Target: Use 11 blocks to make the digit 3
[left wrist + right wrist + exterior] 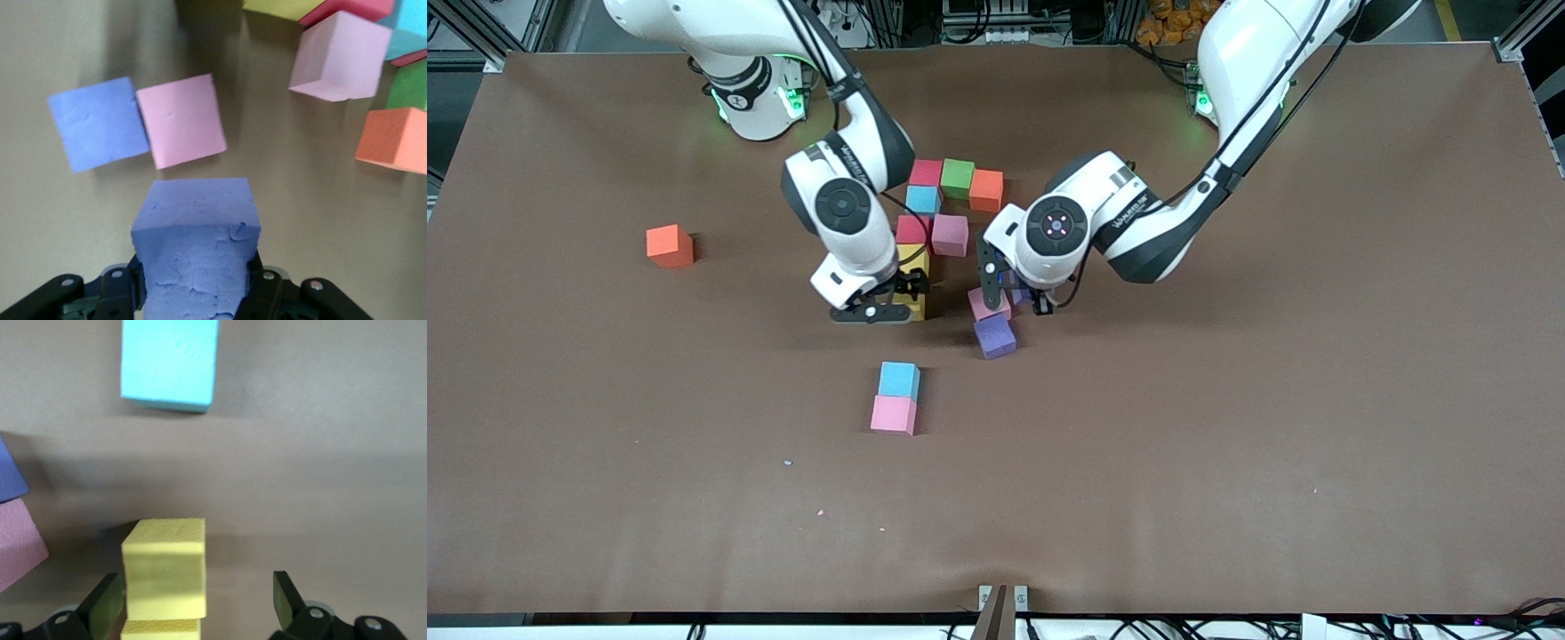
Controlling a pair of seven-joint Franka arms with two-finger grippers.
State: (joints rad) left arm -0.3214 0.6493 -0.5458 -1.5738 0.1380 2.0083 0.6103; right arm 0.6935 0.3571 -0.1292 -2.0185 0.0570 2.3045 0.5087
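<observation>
Left wrist view shows the left gripper pinching a purple block, held over the table just short of a pink block and a second purple block that lie touching side by side.

Take that pink block as the landmark. The half-built figure stands farther from the front camera than it, toward the right arm's end: a top row of crimson, green and orange, a blue cube under it, then crimson and pink, then two yellow cubes.

The right gripper hangs spread above the yellow blocks, seemingly just let go.

Doing the left arm's step well, I'd judge, means lowering the purple cube square to the yellow column and flush beside it, not skewed, then opening the fingers only once it sits flat. The right arm should lift straight up first so the two don't collide.
</observation>
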